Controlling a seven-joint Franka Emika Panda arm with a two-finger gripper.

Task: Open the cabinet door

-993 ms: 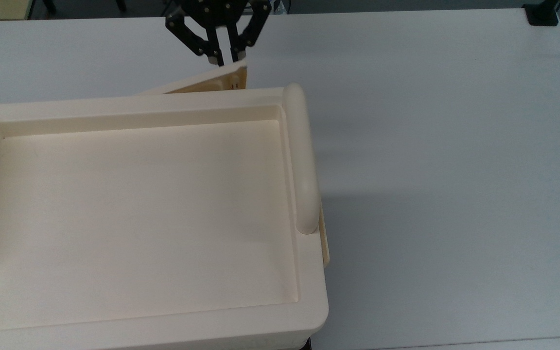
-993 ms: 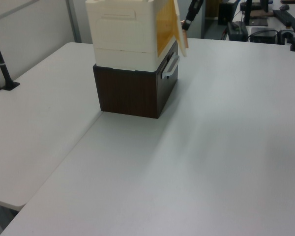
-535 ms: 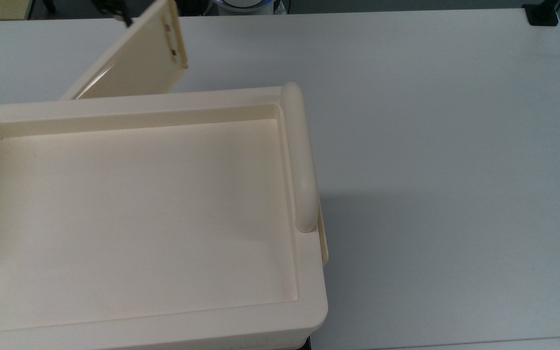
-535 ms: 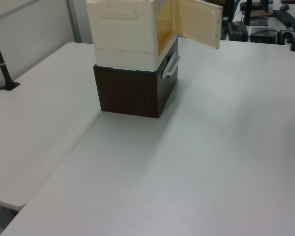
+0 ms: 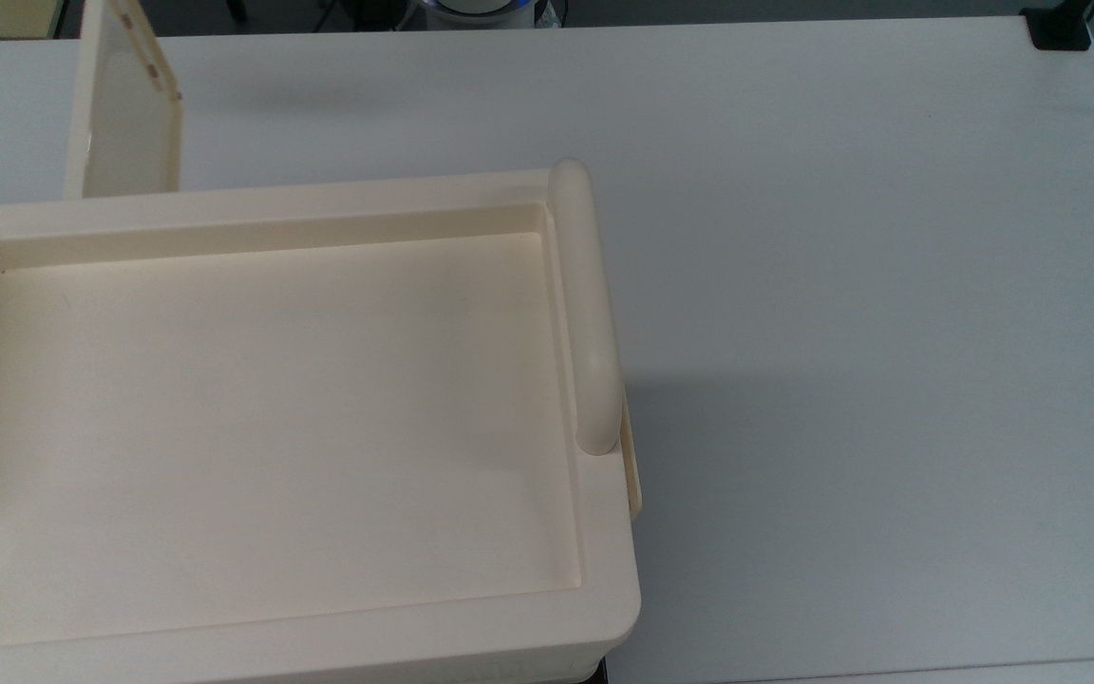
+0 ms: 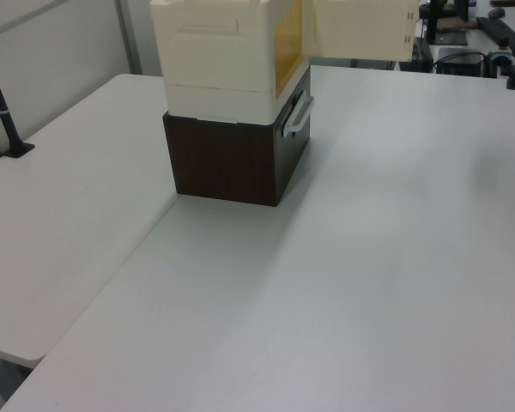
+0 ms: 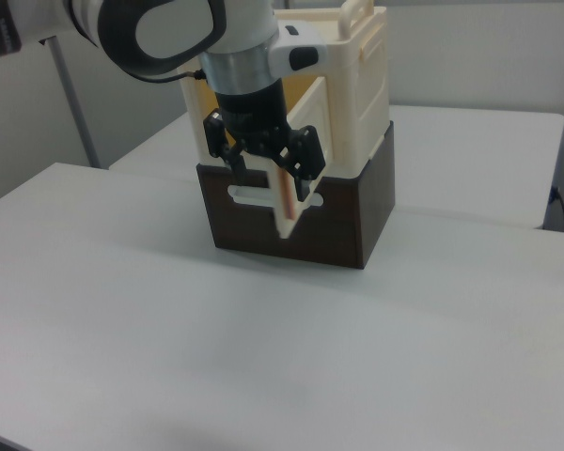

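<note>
One cabinet [image 5: 272, 427] fills the top view's left half, its recessed top facing up and its thick bar handle [image 5: 587, 304] along the cabinet's right edge. The cabinet door [image 5: 124, 104] stands swung wide at the upper left, roughly square to the cabinet front, above the white desk [image 5: 841, 285].

Left view: the cabinet [image 6: 219, 51] sits on a dark brown box [image 6: 232, 159] with a pale handle [image 6: 299, 116]. The door [image 6: 360, 30] projects toward the left view's right, leaving the amber interior [image 6: 287, 43] exposed.

Right view: the tool [image 7: 280, 183] hangs before the cabinet [image 7: 357, 85], fingers open around the door's [image 7: 289, 202] edge, seen edge-on.
</note>
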